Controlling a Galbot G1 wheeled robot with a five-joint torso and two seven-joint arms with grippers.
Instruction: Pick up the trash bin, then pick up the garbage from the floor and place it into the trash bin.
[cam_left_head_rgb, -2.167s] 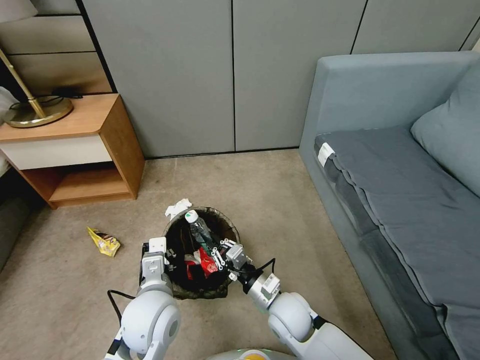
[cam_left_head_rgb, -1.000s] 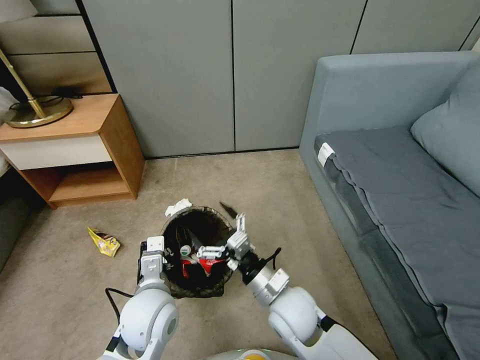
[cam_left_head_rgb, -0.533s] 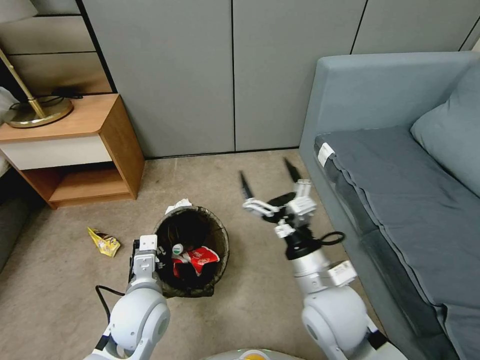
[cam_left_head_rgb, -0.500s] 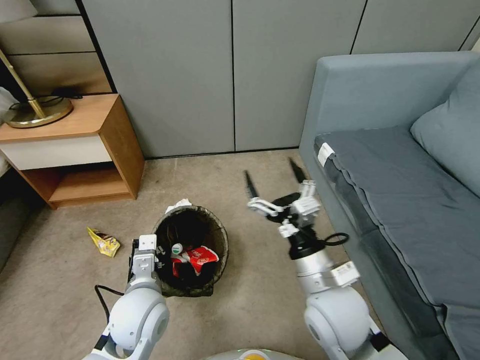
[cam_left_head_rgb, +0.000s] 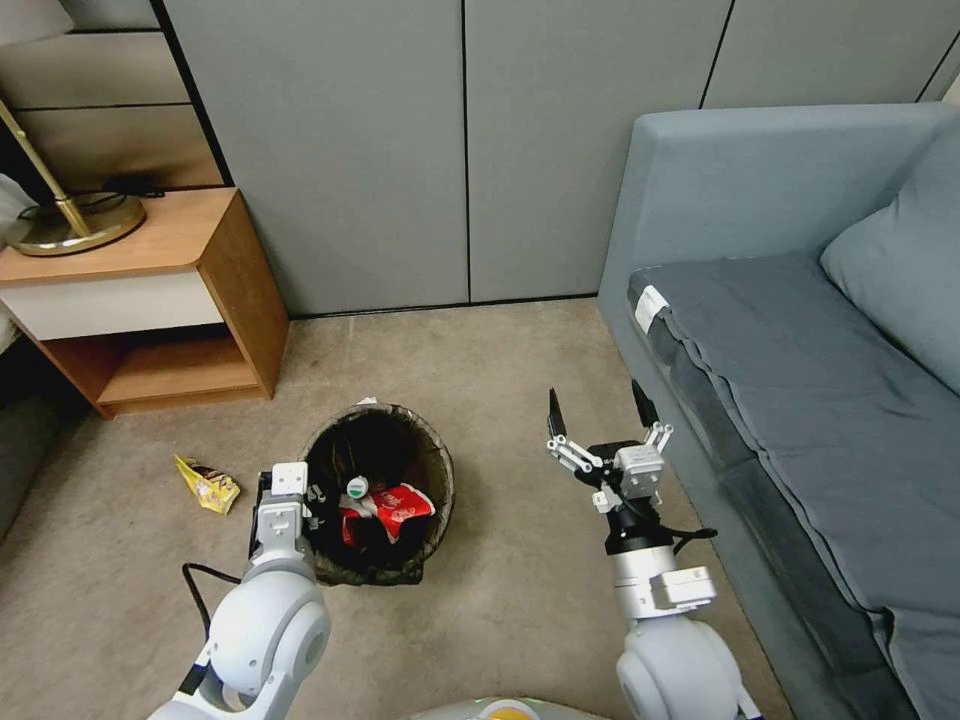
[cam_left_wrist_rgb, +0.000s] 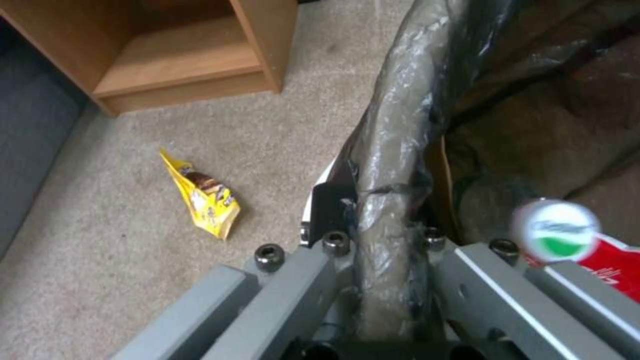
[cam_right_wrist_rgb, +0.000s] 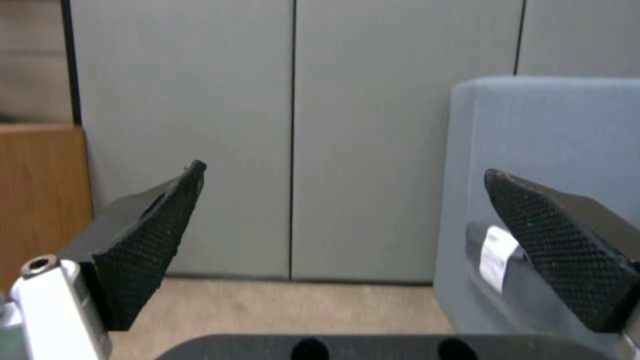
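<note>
My left pincer (cam_left_head_rgb: 300, 497) clamps the trash bin (cam_left_head_rgb: 425, 460) rim. Right of the bin, my right pincer (cam_left_head_rgb: 598, 412) hovers with fingers apart, empty.

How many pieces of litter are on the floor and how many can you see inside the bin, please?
On the floor: 2, the yellow wrapper and a white tissue mostly hidden behind the bin.
Visible in the trash bin: 2, the red wrapper and the bottle.
Total: 4.

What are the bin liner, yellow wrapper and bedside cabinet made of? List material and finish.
Bin liner: thin glossy plastic film, judging by wrinkles and glare. Yellow wrapper: probably shiny printed foil or plastic, creased. Bedside cabinet: looks like matte wood or wood-grain laminate.
</note>
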